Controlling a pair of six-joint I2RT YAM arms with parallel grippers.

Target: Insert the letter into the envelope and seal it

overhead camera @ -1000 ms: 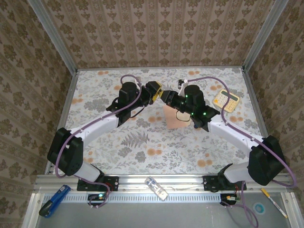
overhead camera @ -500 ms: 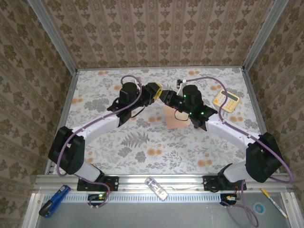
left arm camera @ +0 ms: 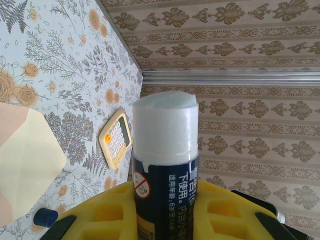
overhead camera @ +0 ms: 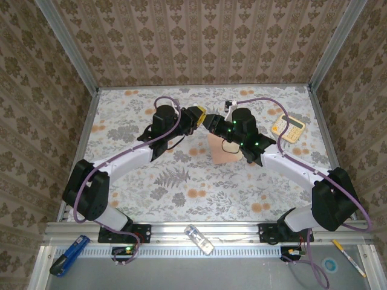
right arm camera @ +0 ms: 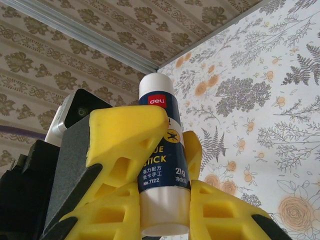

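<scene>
The envelope (overhead camera: 221,153) lies flat on the flowered table (overhead camera: 181,187), a little beyond the middle, with part of its salmon body under the right arm. From the left wrist I can see its cream flap (left arm camera: 30,160) folded open and flat on the table, its point aimed toward the calculator (overhead camera: 287,128). A small dark-blue cap (left arm camera: 45,216) sits just off the flap's edge, not touching the paper.

Over the envelope's far left corner the two claws meet nose to nose, up off the table. The left gripper (overhead camera: 198,116) has its yellow fingers clamped round the dark-blue barrel of a glue stick (right arm camera: 159,135), whose white end pokes out past them. The right gripper (overhead camera: 213,122) pinches the same stick by its other white end, one finger pressed to each side.

The calculator lies to the right of the envelope, well apart from it and close to the right-hand rail (overhead camera: 321,130). Left of the envelope the table runs bare and wide to the left rail. Nearer than the envelope there is open table between the two forearms, down to the front rail. Beyond the envelope a narrower strip reaches the back rail and the papered wall (overhead camera: 199,42)
</scene>
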